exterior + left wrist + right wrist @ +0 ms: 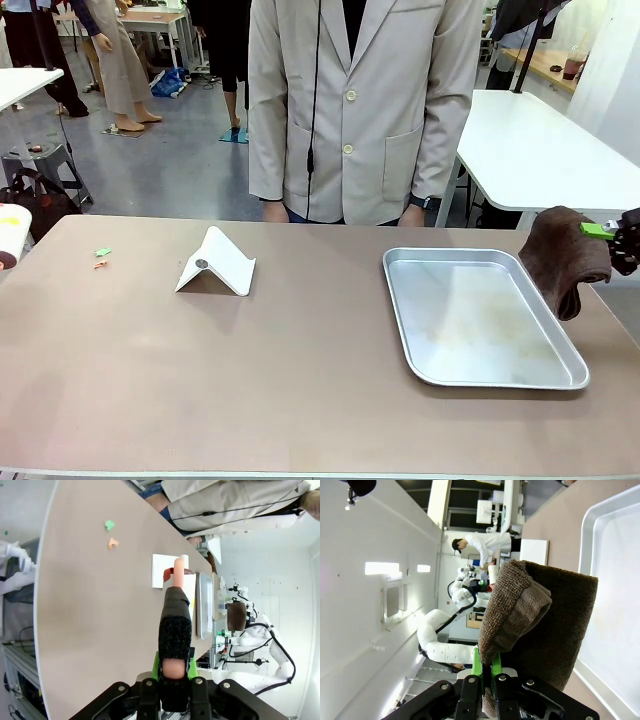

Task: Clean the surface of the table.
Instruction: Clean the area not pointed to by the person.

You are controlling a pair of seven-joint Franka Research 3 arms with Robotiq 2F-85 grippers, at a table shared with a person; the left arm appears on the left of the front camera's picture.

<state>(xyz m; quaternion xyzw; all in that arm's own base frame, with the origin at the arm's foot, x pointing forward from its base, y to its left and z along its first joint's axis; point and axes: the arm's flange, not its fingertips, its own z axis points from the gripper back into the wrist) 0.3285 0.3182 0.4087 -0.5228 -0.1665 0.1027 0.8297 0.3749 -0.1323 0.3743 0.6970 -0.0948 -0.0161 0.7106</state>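
Observation:
The table (300, 390) has a matte taupe-brown top. A green scrap (103, 252) and an orange scrap (100, 265) lie near its far left. In the left wrist view my left gripper (174, 672) is shut on the dark-sleeved, peach handle of a lint roller (175, 625), held above the table (90, 610); both scraps (109, 525) lie beyond it. The roller's white roll (6, 238) shows at the left edge of the front view. My right gripper (610, 232) is shut on a brown cloth (565, 255) hanging beside the tray's right end. The right wrist view shows the cloth (540, 620) bunched between that gripper's (484, 667) green pads.
A shiny metal tray (392, 300) lies empty on the right half. A white folded card stand (217, 264) sits left of centre. A person in a beige jacket (360, 110) stands at the far edge. White tables stand behind.

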